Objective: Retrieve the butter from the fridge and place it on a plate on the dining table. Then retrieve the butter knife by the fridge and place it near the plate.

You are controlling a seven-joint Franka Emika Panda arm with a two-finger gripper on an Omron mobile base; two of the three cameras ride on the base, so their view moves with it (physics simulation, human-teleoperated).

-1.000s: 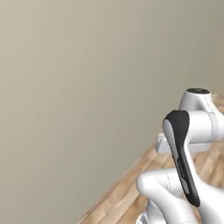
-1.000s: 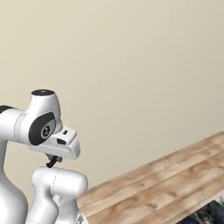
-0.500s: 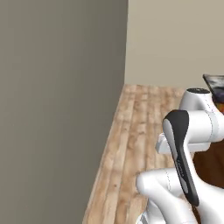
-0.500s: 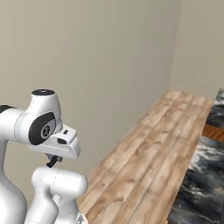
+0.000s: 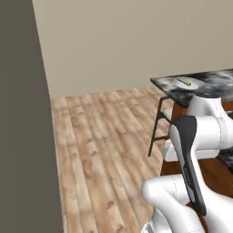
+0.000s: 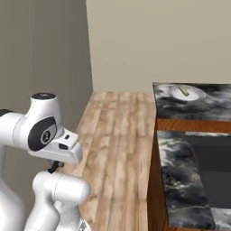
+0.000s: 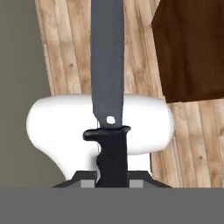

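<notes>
In the hand view my gripper [image 7: 113, 178] is shut on the black handle of the butter knife [image 7: 107, 65]. Its long grey blade points away from the hand, over the wood floor. The round pale plate [image 6: 187, 93] lies on the far end of the marbled dining table [image 6: 180, 180]. A small yellow-tan stick of butter [image 6: 184, 91] rests on it. The same plate [image 5: 187, 83] with the butter [image 5: 184, 81] sits on the table's corner [image 5: 166, 83] at the upper right of the left base view. The fridge is out of view.
A dark grey wall [image 5: 20, 136] stands close on the left and a beige wall [image 5: 136, 41] closes the room ahead. Wood floor [image 5: 100, 136] runs between them. A dark-legged stool [image 5: 159, 123] stands by the table, whose sink [image 6: 212, 167] is sunk in the top. The table's brown wood base [image 7: 192, 48] is near the blade.
The whole picture has swung as the base turned: the blank wall has slid left, and the floor and the dining table with the plate have come into view. The knife stays gripped.
</notes>
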